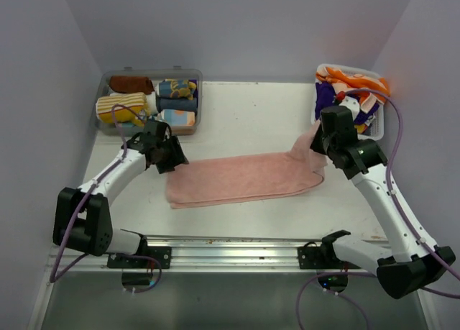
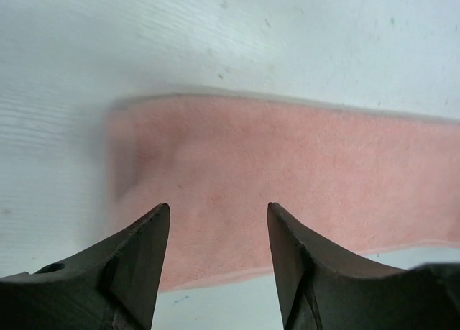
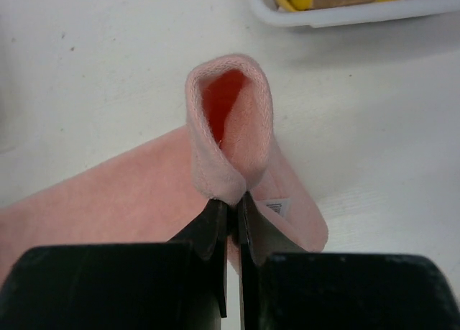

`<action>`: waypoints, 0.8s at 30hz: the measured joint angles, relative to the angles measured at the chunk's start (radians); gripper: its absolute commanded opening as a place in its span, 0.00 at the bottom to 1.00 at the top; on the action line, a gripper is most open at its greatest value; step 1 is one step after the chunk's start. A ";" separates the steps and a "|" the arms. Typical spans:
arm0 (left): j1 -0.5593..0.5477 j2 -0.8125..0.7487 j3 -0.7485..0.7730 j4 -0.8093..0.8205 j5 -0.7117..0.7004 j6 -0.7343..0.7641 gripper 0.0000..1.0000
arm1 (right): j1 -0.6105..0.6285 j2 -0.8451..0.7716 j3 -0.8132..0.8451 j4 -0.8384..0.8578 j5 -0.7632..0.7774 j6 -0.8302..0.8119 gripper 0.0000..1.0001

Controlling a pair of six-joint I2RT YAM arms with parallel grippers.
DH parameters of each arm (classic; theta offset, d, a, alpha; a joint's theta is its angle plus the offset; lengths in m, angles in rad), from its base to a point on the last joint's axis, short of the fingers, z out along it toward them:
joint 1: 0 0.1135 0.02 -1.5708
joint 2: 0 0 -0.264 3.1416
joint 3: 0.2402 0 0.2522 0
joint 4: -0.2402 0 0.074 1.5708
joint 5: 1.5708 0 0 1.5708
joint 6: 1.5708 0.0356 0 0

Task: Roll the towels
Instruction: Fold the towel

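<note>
A pink towel (image 1: pixel 244 177) lies folded into a long strip across the middle of the table. My right gripper (image 3: pixel 233 200) is shut on its right end and holds that end lifted, curled into a loop (image 3: pixel 230 121); a white label (image 3: pixel 277 206) shows beside the fingers. In the top view the right gripper (image 1: pixel 320 144) is at the strip's far right corner. My left gripper (image 2: pixel 218 215) is open and empty, hovering over the strip's left end (image 2: pixel 187 172); in the top view it (image 1: pixel 172 161) is at the towel's left far corner.
A grey bin (image 1: pixel 108 82) at the back left holds rolled towels, among them a striped yellow one (image 1: pixel 122 106). A white basket (image 1: pixel 384 132) at the back right holds loose orange, purple and yellow towels (image 1: pixel 345 82). A metal rail (image 1: pixel 230 247) runs along the near edge.
</note>
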 measured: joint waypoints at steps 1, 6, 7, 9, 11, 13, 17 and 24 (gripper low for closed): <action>0.028 -0.007 0.003 0.000 0.003 0.009 0.60 | 0.026 0.011 0.006 0.000 -0.001 0.006 0.00; 0.119 0.033 0.007 0.006 0.002 0.043 0.59 | 0.172 0.091 0.029 0.002 -0.001 0.040 0.00; 0.119 0.058 0.007 0.012 0.002 0.044 0.59 | 0.203 0.110 0.036 0.003 0.000 0.047 0.00; 0.119 0.114 0.007 0.022 0.001 0.051 0.57 | 0.275 0.148 0.054 0.003 0.001 0.059 0.00; 0.122 0.166 0.007 0.027 -0.010 0.054 0.57 | 0.347 0.188 0.080 0.006 0.001 0.068 0.00; 0.127 0.196 0.007 0.027 -0.017 0.060 0.57 | 0.403 0.227 0.108 0.010 0.001 0.073 0.00; 0.142 0.198 0.010 0.025 -0.038 0.071 0.58 | 0.504 0.305 0.155 0.031 -0.003 0.080 0.00; 0.148 0.117 0.036 -0.037 -0.045 0.095 0.61 | 0.620 0.469 0.257 0.056 -0.013 0.085 0.00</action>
